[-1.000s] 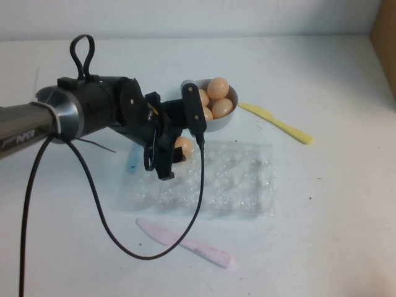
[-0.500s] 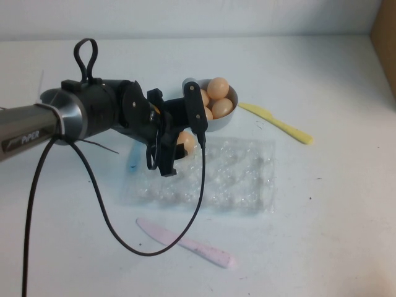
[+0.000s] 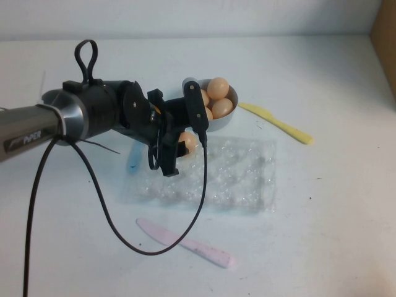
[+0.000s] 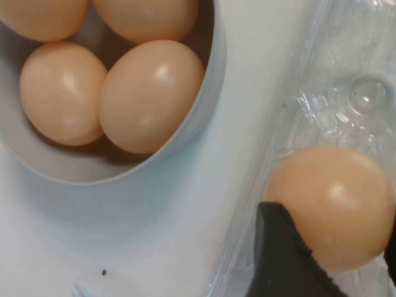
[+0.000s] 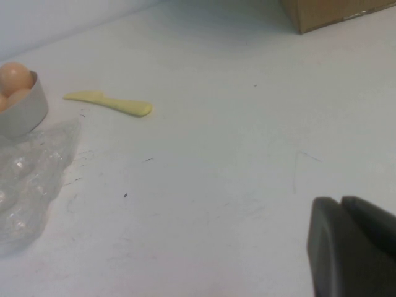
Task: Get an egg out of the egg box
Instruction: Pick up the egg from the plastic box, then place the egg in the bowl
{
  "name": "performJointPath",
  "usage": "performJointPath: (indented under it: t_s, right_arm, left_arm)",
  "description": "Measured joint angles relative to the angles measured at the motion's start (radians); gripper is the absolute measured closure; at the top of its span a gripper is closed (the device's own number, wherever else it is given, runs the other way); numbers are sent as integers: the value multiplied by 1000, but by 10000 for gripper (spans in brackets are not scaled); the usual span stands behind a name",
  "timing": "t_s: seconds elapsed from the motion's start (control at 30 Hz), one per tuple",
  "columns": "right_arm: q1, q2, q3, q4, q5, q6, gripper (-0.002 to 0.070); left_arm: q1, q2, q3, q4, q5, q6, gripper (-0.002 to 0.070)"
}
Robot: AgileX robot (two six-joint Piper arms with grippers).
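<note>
The left hand (image 3: 179, 142) grips the egg (image 3: 185, 142) above the box's (image 3: 247, 179) far-left corner, with the bowl (image 3: 218, 121) just beyond toward the tabletop's far edge, while the closed right hand (image 5: 352, 247) rests well apart.

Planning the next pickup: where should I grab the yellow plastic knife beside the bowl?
Pinch the yellow plastic knife mid-length across its narrow width, from above; it lies flat. Left hand holds the peach-tan egg over the clear plastic egg box; right hand sits higher, rightward.
</note>
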Motion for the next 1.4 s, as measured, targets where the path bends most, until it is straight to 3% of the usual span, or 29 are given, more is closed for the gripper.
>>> performJointPath:
  t_s: [0.3, 0.67, 0.83, 1.03, 1.17, 1.4]
  right_arm:
    - [0, 0, 0, 0, 0, 0, 694]
    - [0, 0, 0, 0, 0, 0, 694]
    - [0, 0, 0, 0, 0, 0, 694]
    - [0, 0, 0, 0, 0, 0, 694]
    - [0, 0, 0, 0, 0, 0, 694]
    - [0, 0, 0, 0, 0, 0, 694]
  left_arm:
    - [0, -11, 0, 0, 17, -11, 384]
    - [-12, -126, 0, 57, 45, -167, 386]
    - [-18, -138, 0, 73, -45, -320, 391]
    - [-18, -103, 0, 73, -270, -615, 392]
    - [-18, -28, -27, 73, -353, -693, 392]
    - [-18, 116, -156, 73, -320, -755, 386]
